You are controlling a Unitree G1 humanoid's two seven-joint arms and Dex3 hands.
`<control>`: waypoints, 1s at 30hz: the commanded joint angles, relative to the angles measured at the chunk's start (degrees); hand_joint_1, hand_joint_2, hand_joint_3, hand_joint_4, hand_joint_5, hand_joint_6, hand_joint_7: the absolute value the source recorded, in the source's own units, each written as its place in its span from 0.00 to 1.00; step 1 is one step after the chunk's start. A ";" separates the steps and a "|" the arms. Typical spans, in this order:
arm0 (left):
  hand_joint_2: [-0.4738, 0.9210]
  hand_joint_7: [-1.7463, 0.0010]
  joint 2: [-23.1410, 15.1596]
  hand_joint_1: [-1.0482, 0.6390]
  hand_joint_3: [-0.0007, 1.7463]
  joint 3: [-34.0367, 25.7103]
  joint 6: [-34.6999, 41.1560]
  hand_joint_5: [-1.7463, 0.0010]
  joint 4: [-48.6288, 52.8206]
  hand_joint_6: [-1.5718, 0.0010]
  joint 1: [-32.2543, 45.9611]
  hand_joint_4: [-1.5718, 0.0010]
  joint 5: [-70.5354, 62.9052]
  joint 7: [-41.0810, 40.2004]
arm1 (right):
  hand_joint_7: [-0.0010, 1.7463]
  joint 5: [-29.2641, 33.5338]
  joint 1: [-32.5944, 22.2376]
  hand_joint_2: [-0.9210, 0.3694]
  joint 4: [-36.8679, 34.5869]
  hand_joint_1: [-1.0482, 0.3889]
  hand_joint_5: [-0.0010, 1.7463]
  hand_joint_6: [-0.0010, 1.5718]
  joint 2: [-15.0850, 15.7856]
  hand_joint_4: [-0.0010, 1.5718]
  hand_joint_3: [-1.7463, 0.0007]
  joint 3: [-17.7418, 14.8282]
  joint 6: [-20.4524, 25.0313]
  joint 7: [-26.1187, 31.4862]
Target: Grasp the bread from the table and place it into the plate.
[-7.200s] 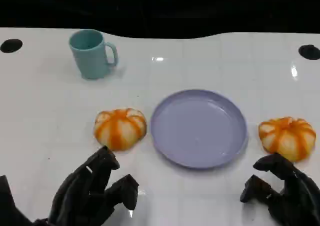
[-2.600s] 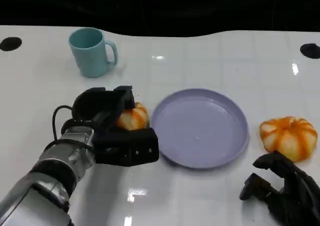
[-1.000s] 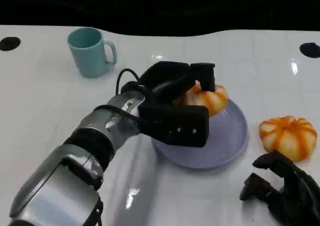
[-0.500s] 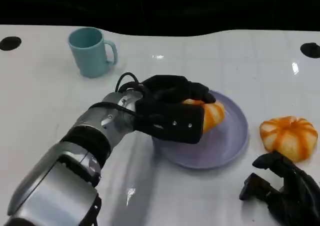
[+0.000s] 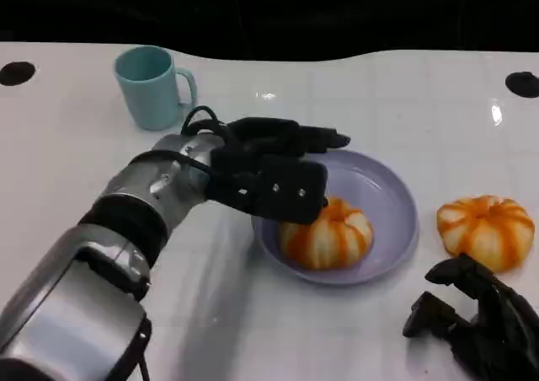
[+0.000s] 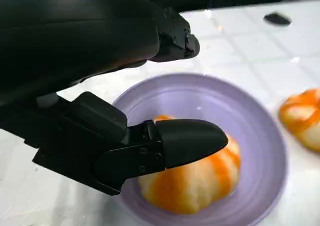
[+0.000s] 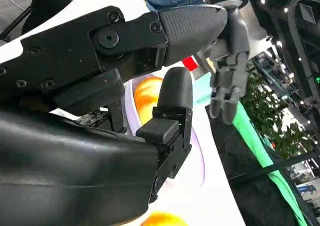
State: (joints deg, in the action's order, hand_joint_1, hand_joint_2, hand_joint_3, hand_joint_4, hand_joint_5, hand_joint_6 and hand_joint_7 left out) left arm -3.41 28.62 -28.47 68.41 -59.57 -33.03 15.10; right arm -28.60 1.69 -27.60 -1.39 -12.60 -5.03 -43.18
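Bread [image 5: 327,234] now released onto plate [image 5: 389,197]

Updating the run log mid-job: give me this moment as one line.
left hand: open above plate | orange-striped bread roll: lying in lilac round plate | right hand: idle near second striped roll on table

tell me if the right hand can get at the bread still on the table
Probably yes. The right hand hovers above the table just in front of that bread, with bare tabletop between them. The plate and left hand sit off to the side.
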 commanded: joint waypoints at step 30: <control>1.00 0.61 2.06 0.22 0.24 -26.02 12.42 0.40 -37.12 0.63 38.82 0.65 51.43 19.53 | 0.69 0.07 -1.34 0.00 2.58 0.37 0.84 0.36 0.68 0.43 0.87 -0.18 0.70 0.86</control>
State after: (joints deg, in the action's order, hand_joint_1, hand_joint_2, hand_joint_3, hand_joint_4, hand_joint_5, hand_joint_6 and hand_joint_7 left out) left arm -4.41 12.41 -32.50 57.44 -46.60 -8.40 31.15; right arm -28.61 1.59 -27.16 -1.50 -12.51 -4.00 -43.14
